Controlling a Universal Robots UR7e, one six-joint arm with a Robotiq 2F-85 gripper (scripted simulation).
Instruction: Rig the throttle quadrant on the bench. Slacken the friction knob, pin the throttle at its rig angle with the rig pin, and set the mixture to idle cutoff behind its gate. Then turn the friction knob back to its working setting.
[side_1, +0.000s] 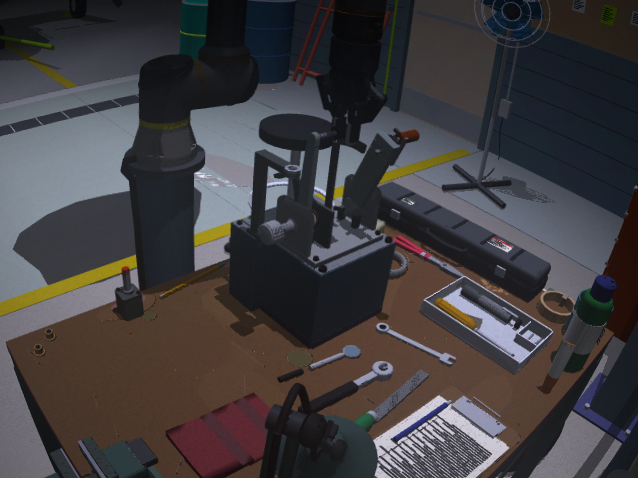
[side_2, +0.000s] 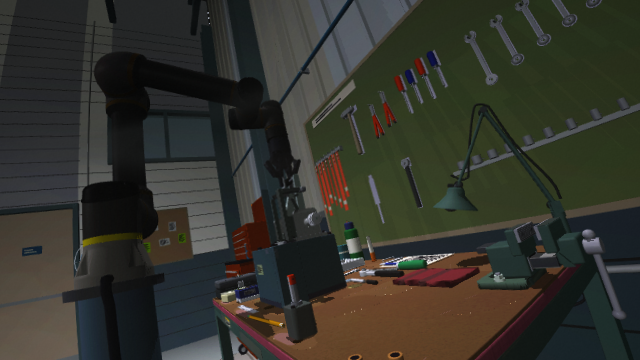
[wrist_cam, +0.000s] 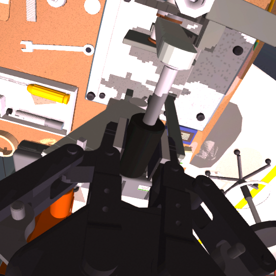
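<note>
The throttle quadrant is a dark box near the back middle of the bench, with levers rising from its grey top plate. The throttle lever's black cylindrical handle sits at the top of a slim upright rod, and my gripper has closed around it from above. The mixture lever leans to the right and ends in an orange knob. The knurled friction knob sticks out of the quadrant's left side. The red-tipped rig pin stands in a small holder block at the bench's left end.
A long black case lies behind the bench on the right. A grey tray with a yellow-handled tool sits right of the quadrant. Wrenches, a file and a clipboard lie in front, with a red cloth and a vise at the near edge.
</note>
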